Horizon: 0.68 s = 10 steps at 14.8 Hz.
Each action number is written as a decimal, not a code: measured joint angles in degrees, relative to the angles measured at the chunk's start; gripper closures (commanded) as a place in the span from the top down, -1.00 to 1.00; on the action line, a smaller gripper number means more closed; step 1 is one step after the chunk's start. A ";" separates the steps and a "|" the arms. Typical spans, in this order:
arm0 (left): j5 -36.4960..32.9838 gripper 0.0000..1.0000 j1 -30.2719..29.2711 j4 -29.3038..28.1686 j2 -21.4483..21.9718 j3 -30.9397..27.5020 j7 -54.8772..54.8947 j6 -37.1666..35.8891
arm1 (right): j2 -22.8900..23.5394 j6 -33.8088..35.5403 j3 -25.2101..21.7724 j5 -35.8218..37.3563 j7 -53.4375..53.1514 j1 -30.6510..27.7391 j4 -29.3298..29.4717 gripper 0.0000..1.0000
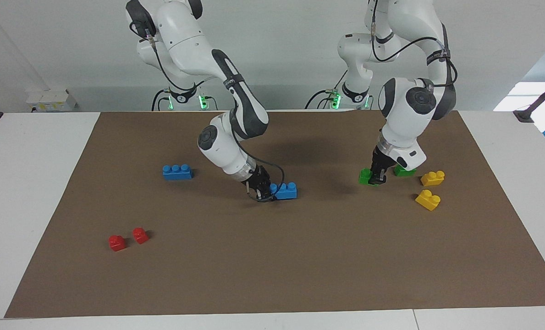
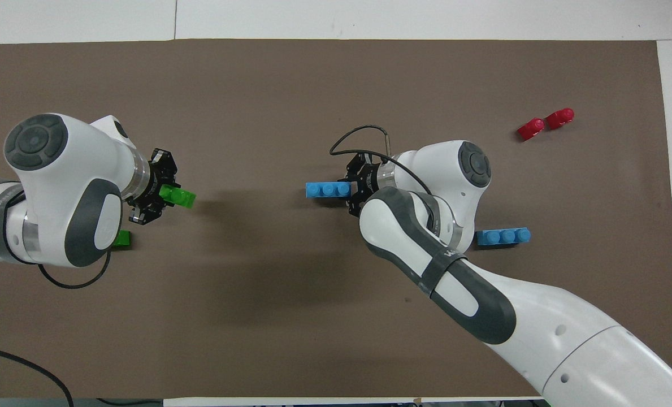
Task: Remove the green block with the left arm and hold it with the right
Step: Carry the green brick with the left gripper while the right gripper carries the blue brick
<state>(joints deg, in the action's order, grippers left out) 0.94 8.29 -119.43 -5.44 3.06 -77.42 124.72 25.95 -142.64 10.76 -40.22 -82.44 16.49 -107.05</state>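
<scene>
My left gripper [image 1: 376,178] is shut on the green block [image 1: 365,176], a small bright green two-stud brick, and holds it above the brown mat; I cannot tell how far above. The overhead view shows the gripper [image 2: 162,196] with the block [image 2: 180,196] sticking out of it. My right gripper [image 1: 266,192] is shut on one end of a blue three-stud brick [image 1: 286,190] held just above the mat near the middle, also in the overhead view [image 2: 328,189]. The green block and this blue brick are well apart.
A second green brick [image 1: 405,172] lies beside the left gripper, partly hidden under the arm in the overhead view [image 2: 123,238]. Two yellow bricks [image 1: 432,178] [image 1: 428,200] lie near it. Another blue brick [image 1: 177,172] and two red bricks [image 1: 128,239] lie toward the right arm's end.
</scene>
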 measured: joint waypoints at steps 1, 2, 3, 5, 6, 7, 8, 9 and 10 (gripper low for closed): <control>0.00 -1.00 -1.33 -2.10 0.58 0.00 3.61 1.56 | -0.30 3.10 -0.16 0.17 0.18 -1.67 1.81 -1.00; 0.00 -1.00 -2.71 -3.44 0.92 0.00 7.27 2.47 | -0.70 6.81 -0.28 1.16 0.69 -3.93 3.78 -1.00; 0.01 -1.00 -4.13 -4.18 1.00 0.00 10.84 2.96 | -1.09 11.30 -0.36 3.06 1.42 -7.02 5.97 -1.00; 0.01 -1.00 -5.90 -4.93 0.92 -0.01 15.76 4.20 | -1.52 19.10 -0.46 6.11 5.16 -13.65 9.22 -1.00; 0.01 -1.00 -6.41 -5.25 0.86 0.01 17.19 4.97 | -1.52 21.71 -0.51 6.68 8.16 -16.85 9.98 -1.00; 0.01 -1.00 -6.77 -5.66 0.75 0.00 18.55 5.81 | -1.50 23.54 -0.56 7.17 11.22 -19.84 10.15 -1.00; 0.01 -1.00 -7.12 -6.14 0.56 0.05 20.09 6.65 | -1.37 25.11 -0.60 8.07 14.17 -22.64 10.09 -1.00; 0.01 -1.00 -7.38 -6.57 0.26 0.05 21.39 7.27 | -1.20 26.30 -0.62 8.69 16.44 -24.83 9.97 -1.00; 0.01 -1.00 -7.66 -6.92 -0.12 0.06 22.51 7.80 | -1.05 27.09 -0.62 9.06 18.06 -26.45 9.78 -1.00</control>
<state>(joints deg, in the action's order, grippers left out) 0.95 0.63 -126.35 -5.56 3.11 -54.90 132.52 24.90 -115.56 10.13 -31.16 -64.38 -9.97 -97.27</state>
